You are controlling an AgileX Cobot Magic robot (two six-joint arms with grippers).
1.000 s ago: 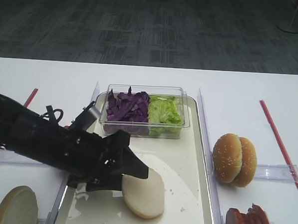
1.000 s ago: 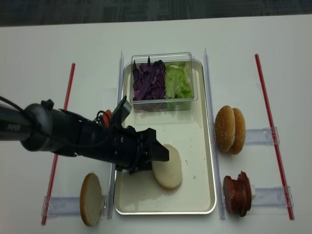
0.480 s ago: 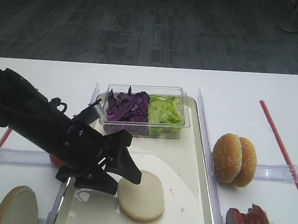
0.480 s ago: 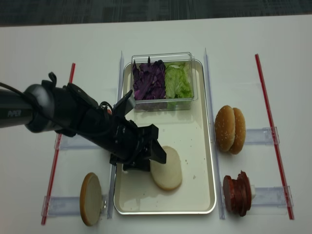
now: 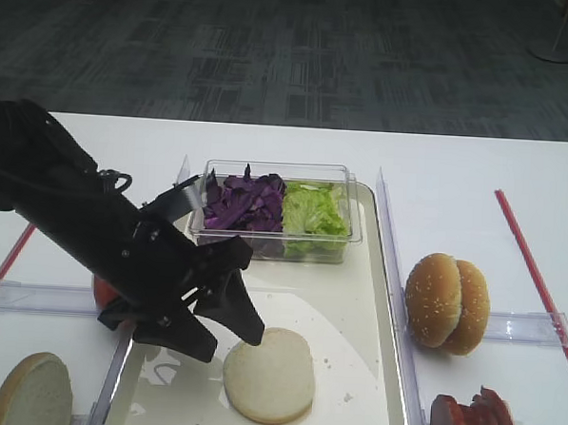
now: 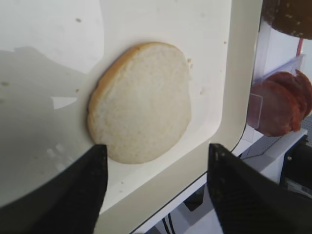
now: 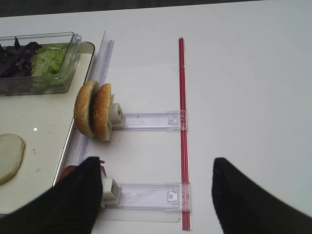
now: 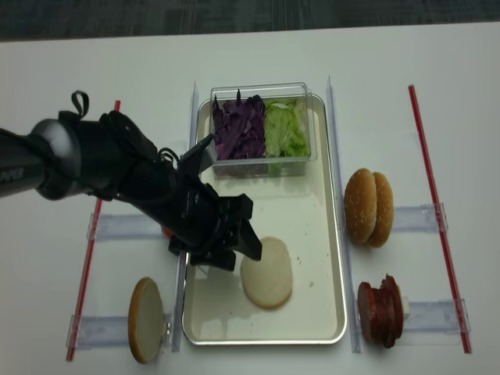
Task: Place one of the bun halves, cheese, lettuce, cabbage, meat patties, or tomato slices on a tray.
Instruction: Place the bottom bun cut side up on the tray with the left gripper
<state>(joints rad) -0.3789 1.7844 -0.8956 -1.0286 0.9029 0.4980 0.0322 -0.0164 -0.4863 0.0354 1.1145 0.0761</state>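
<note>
on tray (image 5: 365, 302): bun half (image 5: 269, 375) lying free | left hand (image 5: 222, 331) spread, empty | right hand (image 7: 153, 195) fingertips cropped, spread

2 high views, 2 wrist views, tray (image 5: 379, 303) shared

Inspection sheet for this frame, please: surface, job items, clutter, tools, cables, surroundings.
Surface: white table with red strips and clear holders.
Job's things: bun half lies flat on tray, cut face up; cabbage and lettuce in clear tub; meat patties in right holder.
Clutter: sesame buns; spare bun half.
Grippers: left tool open, above the bun half; right tool open, holding nothing.
Cables: black loops on left arm.
Surroundings: dark carpet.
</note>
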